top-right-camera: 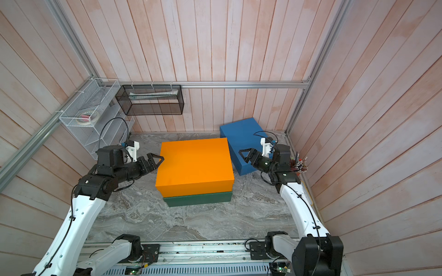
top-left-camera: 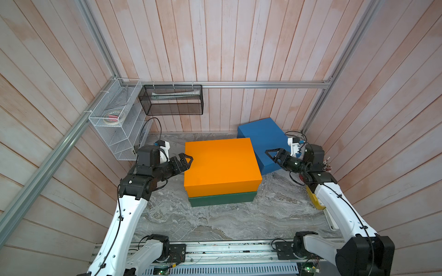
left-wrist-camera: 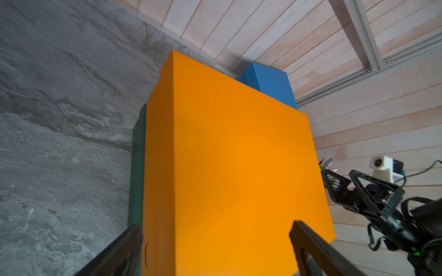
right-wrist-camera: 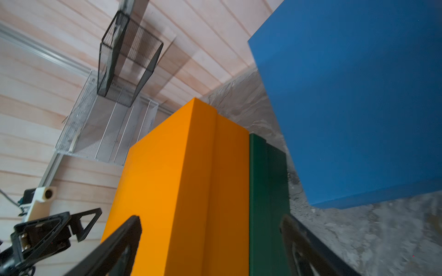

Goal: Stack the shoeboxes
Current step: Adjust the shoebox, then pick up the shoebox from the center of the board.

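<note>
In both top views the orange shoebox [top-left-camera: 220, 165] [top-right-camera: 195, 165] lies on the dark green shoebox [top-left-camera: 221, 199] [top-right-camera: 197, 198] mid-table, slightly offset. The blue shoebox [top-left-camera: 263, 138] [top-right-camera: 241, 136] rests tilted at the back right, behind the orange one. My left gripper [top-left-camera: 189, 162] [left-wrist-camera: 216, 229] is open at the orange box's left end, one finger over its top edge and one beside its side. My right gripper [top-left-camera: 271, 155] [right-wrist-camera: 210, 221] is open, a short way off the stack's right end and in front of the blue box. Neither holds anything.
A black mesh basket [top-left-camera: 172, 100] hangs on the back wall and a white wire rack [top-left-camera: 114, 119] on the left wall. A pencil holder [top-right-camera: 299, 165] and a yellow object [top-left-camera: 314, 198] stand by the right wall. The marble table [top-left-camera: 215, 222] is enclosed by wooden walls.
</note>
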